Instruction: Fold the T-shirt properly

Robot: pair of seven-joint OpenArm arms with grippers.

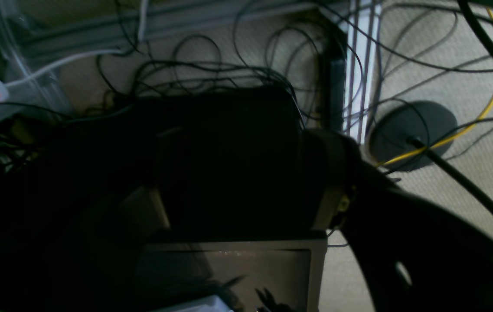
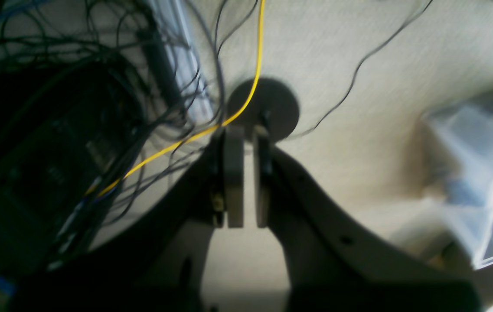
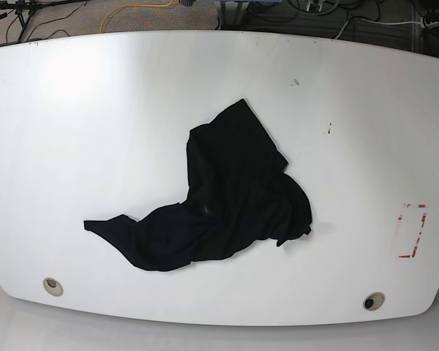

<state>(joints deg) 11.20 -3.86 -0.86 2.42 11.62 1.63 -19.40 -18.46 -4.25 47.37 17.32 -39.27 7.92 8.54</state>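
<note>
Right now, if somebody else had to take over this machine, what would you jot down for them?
Left pincer: part open; off the table, above the floor cables.
Right pincer: shut, empty, also over the floor.
T-shirt: a crumpled heap mid-table, one part trailing toward the left in the base view.
Done: nothing folded.
Left: spread it flat, then fold.

My base camera looks down on the table (image 3: pixel 73 110) at a slant. Both wrist cameras face the cabled floor (image 2: pixel 359 86) (off the table), sharing a yellow cable (image 1: pixel 484 112) and round stand base (image 2: pixel 268 108).
</note>
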